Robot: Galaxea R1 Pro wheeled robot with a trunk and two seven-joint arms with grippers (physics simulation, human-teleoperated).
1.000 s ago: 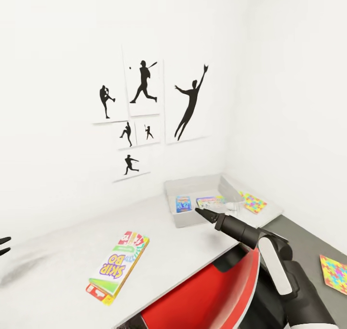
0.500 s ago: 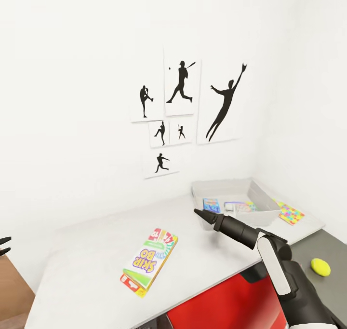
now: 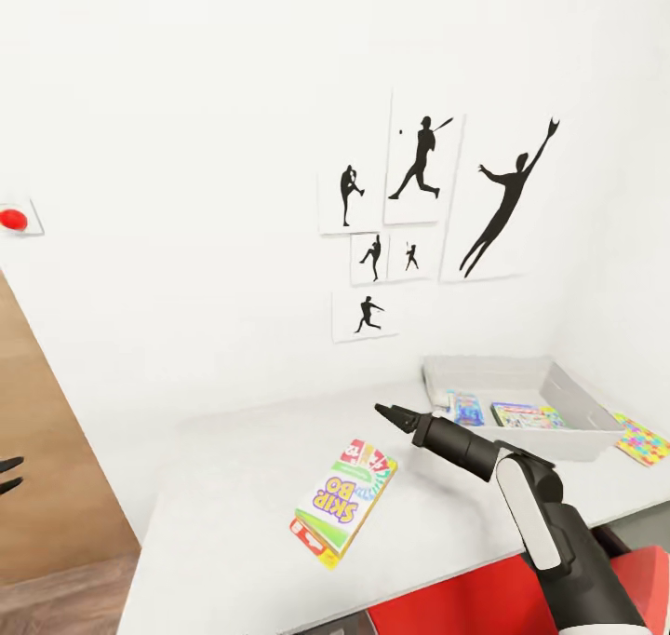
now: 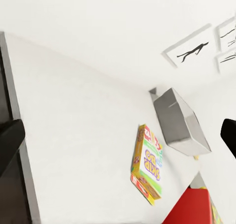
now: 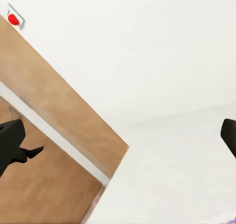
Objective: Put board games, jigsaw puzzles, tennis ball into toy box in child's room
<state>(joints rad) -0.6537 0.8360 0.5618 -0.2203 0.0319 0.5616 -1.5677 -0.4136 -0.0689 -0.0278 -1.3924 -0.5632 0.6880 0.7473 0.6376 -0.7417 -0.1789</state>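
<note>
Hiding half inside toy box (image 3: pixel 558 395): two boxes, likely board games (image 3: pixel 527 415).

My head camera looks down and forward across the bench (image 3: pixel 233 486) toward the wall. My left wrist camera views the same bench and card game box (image 4: pixel 147 165) from nearer. My right wrist camera faces the wooden door (image 5: pixel 54 150).

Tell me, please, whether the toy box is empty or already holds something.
Not empty: the toy box holds at least two colourful flat items lying on its floor.
</note>
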